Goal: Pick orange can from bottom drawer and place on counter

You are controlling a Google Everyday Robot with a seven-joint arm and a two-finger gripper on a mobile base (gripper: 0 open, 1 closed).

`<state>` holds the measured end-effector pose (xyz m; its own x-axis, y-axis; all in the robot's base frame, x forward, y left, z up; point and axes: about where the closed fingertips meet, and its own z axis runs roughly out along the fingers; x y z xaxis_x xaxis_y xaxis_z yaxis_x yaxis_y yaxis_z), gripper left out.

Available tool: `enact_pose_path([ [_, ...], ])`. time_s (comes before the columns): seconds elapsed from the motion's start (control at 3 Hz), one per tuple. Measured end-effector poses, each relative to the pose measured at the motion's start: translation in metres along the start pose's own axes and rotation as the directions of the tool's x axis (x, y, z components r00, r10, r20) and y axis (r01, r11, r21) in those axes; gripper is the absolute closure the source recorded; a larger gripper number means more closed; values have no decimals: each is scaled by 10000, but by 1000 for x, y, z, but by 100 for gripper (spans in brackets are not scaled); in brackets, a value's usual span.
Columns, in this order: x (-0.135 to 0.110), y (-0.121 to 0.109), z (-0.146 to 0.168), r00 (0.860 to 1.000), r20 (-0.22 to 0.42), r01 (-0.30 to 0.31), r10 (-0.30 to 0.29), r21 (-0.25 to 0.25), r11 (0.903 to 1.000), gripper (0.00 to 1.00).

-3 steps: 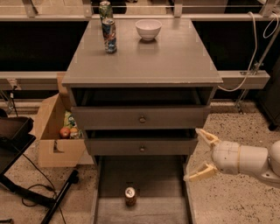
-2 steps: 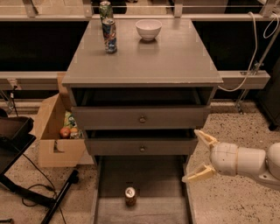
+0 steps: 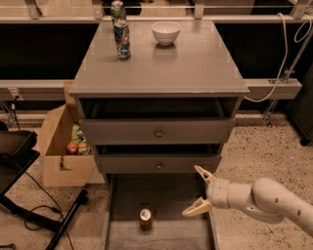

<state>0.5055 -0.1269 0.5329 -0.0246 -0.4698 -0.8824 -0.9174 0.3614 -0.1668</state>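
Note:
The orange can [image 3: 145, 218] stands upright on the floor of the open bottom drawer [image 3: 122, 195], left of the drawer's middle, silver top showing. My gripper [image 3: 199, 191] is open, its two cream fingers spread wide, above the drawer's right rail and to the right of the can, apart from it. The pale arm comes in from the lower right. The counter [image 3: 166, 68] is the grey cabinet top above.
On the counter stand a blue-and-red can [image 3: 122, 40], a green can [image 3: 117, 10] behind it and a white bowl [image 3: 166, 32]. Two upper drawers with round knobs [image 3: 159, 133] are slightly open. A cardboard box [image 3: 61, 146] sits left of the cabinet. A black stand [image 3: 29, 195] is on the floor.
The gripper has moved left, toward the drawer and the can, staying open. The can has not moved.

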Motion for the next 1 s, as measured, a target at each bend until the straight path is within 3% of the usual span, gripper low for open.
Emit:
enact_pose_path([
  [0.33, 62, 6, 63, 9995, 54, -299, 300, -273, 9992, 0],
  [0.67, 125, 27, 142, 9950, 387, -888, 921, -817, 9927, 0],
  [1.0, 160, 59, 189, 9879, 718, -1275, 1378, -1329, 9829, 0],
])
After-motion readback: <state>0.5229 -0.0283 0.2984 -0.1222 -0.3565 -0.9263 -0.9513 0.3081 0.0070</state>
